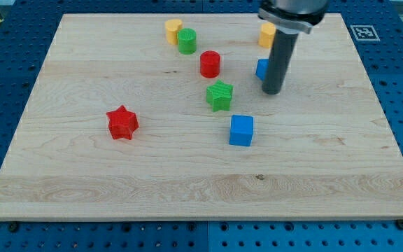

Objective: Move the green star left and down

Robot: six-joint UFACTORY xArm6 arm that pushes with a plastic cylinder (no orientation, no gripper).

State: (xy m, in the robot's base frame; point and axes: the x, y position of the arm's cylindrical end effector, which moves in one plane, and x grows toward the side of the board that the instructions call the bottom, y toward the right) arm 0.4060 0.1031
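The green star [220, 95] lies a little right of the board's middle, in its upper half. My tip [272, 92] touches the board to the right of the star, a block's width or so away from it, not touching it. The rod rises toward the view's top and covers part of a blue block [261, 68] just behind it. A red cylinder [210, 64] stands just above the star. A blue cube [241, 130] lies just below and right of the star.
A red star [122, 122] lies at the left of the middle. A yellow cylinder [173, 31] and a green cylinder [187, 41] stand together near the top edge. A yellow block [266, 34] sits at the top, partly behind the arm. The wooden board [82, 196] rests on a blue perforated table.
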